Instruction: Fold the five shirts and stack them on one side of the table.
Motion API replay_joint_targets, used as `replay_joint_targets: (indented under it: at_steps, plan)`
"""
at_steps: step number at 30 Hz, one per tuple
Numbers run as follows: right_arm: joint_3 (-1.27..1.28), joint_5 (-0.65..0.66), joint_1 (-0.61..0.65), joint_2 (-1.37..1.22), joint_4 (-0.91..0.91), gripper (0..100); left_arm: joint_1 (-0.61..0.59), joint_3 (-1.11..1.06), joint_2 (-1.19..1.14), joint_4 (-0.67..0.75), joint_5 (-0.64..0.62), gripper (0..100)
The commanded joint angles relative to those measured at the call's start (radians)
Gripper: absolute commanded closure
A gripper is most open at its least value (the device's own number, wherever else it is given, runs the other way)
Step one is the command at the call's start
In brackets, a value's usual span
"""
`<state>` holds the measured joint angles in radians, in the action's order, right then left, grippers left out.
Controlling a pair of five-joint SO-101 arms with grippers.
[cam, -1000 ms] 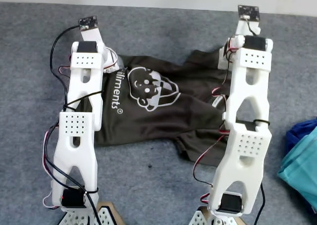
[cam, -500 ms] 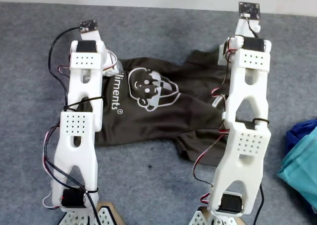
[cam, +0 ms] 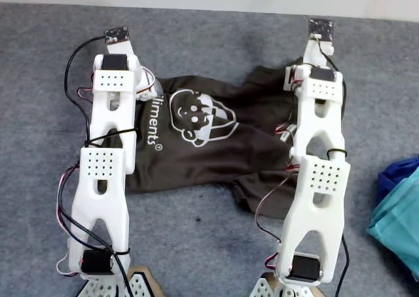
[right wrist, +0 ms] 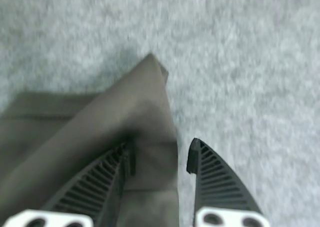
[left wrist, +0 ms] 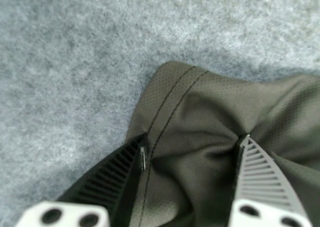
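A dark olive shirt with a white printed face lies crumpled on the grey table between my two white arms. The left arm stretches over the shirt's left side, and the right arm over its right side. In the left wrist view my left gripper is open, both fingertips pressed down onto the shirt near a stitched hem corner. In the right wrist view my right gripper is open and straddles a pointed corner of the shirt, with fabric lying between the jaws.
A heap of blue and teal shirts lies at the table's right edge. Bare grey table runs in front of the shirt, between the arm bases, and behind it along the far edge.
The right arm has shifted a little to the left over the shirt's far right corner. The left arm has barely moved, and the shirt lies as before.
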<state>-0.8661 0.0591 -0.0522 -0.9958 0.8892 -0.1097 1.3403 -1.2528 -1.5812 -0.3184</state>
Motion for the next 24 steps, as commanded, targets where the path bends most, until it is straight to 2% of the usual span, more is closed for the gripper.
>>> replay_joint_targets:
  at_steps: [1,6,10,11,13,17,19,24]
  plan:
    - [-0.016,-0.005,0.001,-0.001,-0.09,82.4,0.018,0.022,0.001,0.012,0.008,72]
    - [-0.015,-0.002,0.022,-0.028,-0.101,83.2,0.018,0.022,0.001,0.014,0.008,72]
    - [-0.016,0.0,0.021,-0.021,-0.074,96.0,0.018,0.022,0.001,0.014,0.008,72]
    - [-0.018,0.003,0.021,-0.019,-0.071,99.5,0.018,0.022,0.001,0.014,0.008,74]
    - [-0.035,0.041,0.021,-0.015,-0.054,98.0,0.018,0.024,0.004,0.035,0.008,80]
    - [-0.094,0.058,0.021,0.001,0.024,99.2,0.018,0.024,0.007,0.137,0.009,100]
    - [-0.162,0.06,0.021,-0.001,0.077,99.2,0.018,0.024,0.008,0.166,0.008,97]
    - [-0.348,0.06,0.007,-0.007,0.2,99.2,0.018,0.157,0.005,0.161,0.011,99]
